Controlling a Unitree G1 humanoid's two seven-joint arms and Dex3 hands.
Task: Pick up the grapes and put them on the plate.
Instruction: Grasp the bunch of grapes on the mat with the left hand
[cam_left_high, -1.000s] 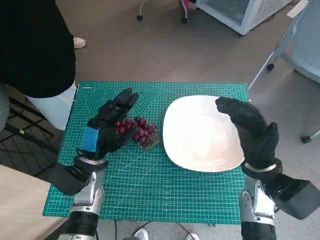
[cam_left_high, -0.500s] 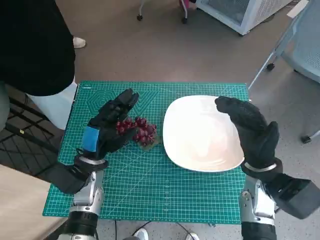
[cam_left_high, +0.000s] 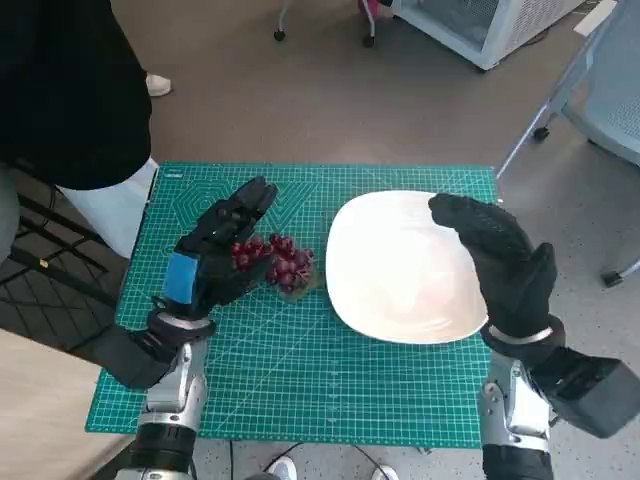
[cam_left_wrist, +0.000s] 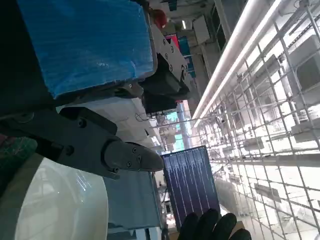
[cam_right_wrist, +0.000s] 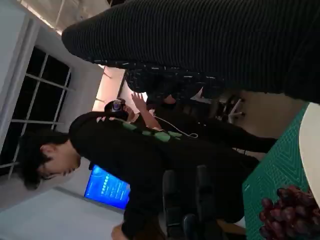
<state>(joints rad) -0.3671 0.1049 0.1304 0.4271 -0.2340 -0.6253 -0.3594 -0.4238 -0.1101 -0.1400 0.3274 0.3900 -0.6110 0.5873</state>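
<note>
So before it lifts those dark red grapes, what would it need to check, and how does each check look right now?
1. Left hand at the bunch of dark red grapes: ok, fingers lie around it.
2. Firm grip: cannot tell.
3. Grapes off the green cutting mat: not ok.
4. Round white plate bare: ok.
5. Way to the plate: ok, nothing between.
6. Gloved right hand away from the plate: not ok, it hangs over the rim.

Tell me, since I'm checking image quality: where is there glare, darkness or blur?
Head view: even light, sharp; soft sheen on the plate. Left wrist view: bright strip lights wash out one side. Right wrist view: dim, backlit, the grapes dark and soft.
</note>
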